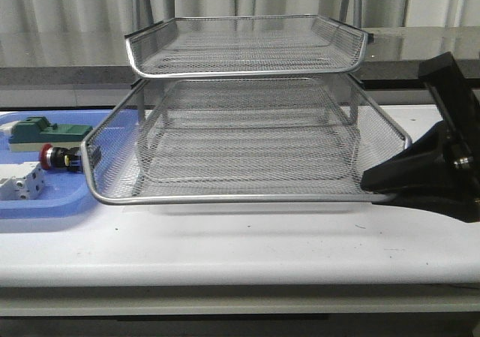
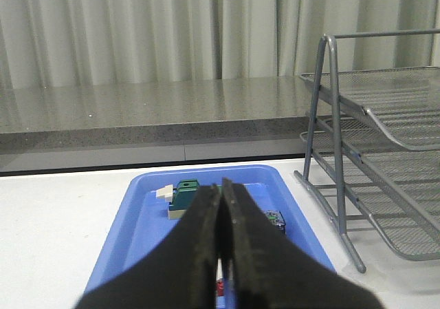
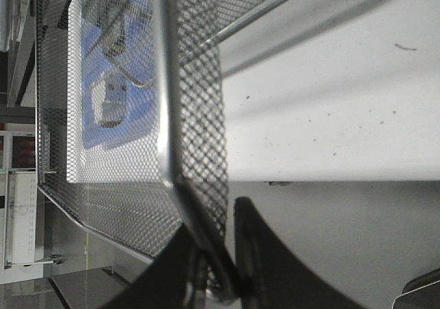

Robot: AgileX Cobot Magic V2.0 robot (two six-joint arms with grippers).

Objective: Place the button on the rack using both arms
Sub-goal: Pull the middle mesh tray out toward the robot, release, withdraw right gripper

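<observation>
The button (image 1: 56,157), red cap and dark body, lies on its side in the blue tray (image 1: 45,202) at the left. The silver mesh rack (image 1: 247,44) stands mid-table with its larger lower tray (image 1: 247,199) toward me. My right gripper (image 1: 369,178) is shut on that tray's front right corner; in the right wrist view the fingers (image 3: 223,254) pinch the mesh wall (image 3: 199,116). My left gripper (image 2: 221,192) is shut and empty above the blue tray (image 2: 137,212); it is out of the front view. A red bit (image 2: 220,287) shows low between its fingers.
A green block (image 1: 37,132) and a white terminal block (image 1: 21,183) share the blue tray. The green block (image 2: 184,195) and a small dark blue part (image 2: 273,217) show past my left fingers. The rack's legs (image 2: 340,206) stand just right of the tray.
</observation>
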